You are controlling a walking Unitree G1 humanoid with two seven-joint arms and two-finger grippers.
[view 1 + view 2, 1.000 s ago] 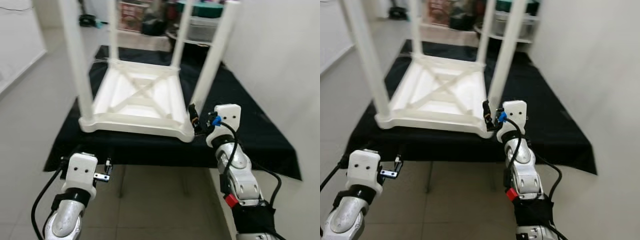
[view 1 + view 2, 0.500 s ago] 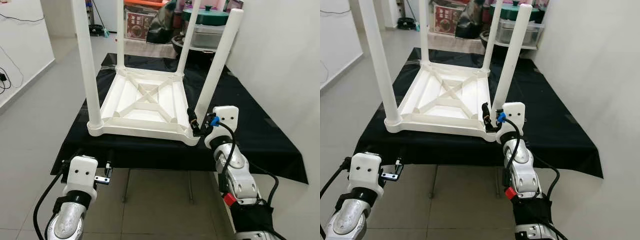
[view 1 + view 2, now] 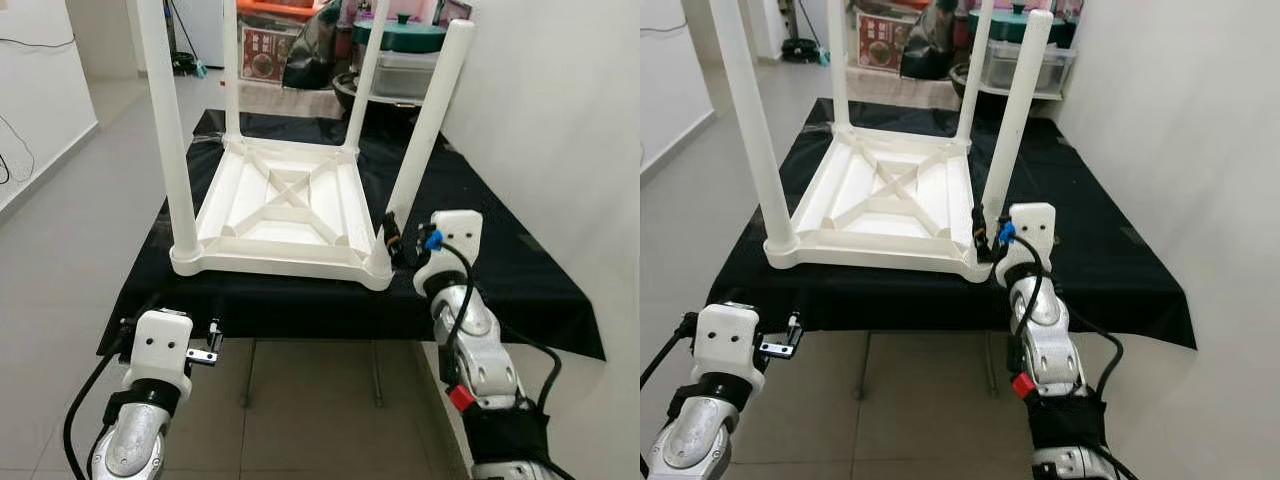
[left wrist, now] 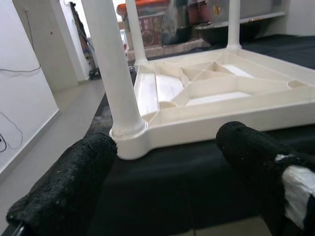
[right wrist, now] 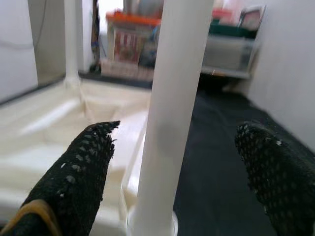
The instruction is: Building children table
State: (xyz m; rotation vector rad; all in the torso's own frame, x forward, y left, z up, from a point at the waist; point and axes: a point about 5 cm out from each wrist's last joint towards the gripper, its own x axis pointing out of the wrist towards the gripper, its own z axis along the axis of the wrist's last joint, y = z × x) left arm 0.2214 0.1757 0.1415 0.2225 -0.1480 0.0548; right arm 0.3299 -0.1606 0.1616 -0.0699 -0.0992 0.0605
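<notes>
On the black cloth [image 3: 480,210] stands the upturned table [image 3: 285,210]; both grippers' fingers [image 5: 78,172] spread wide.

Left gripper [image 4: 165,169] facing the corner of an upturned white table [image 4: 221,101]

Two black, rough-textured fingers [image 4: 74,182] are reaching in from the lower corners of the frame, spread wide apart with nothing between them; the one at lower right is carrying a patch of white wrapping. Beyond them the table is lying upside down on a black cloth [image 4: 177,177], its ribbed underside filling the middle and right of the frame. Its nearest leg [image 4: 110,69] is rising from the rounded corner socket at centre left and running off the top edge. Two farther legs are standing at the top. Pale floor and wall are showing at left.
</notes>
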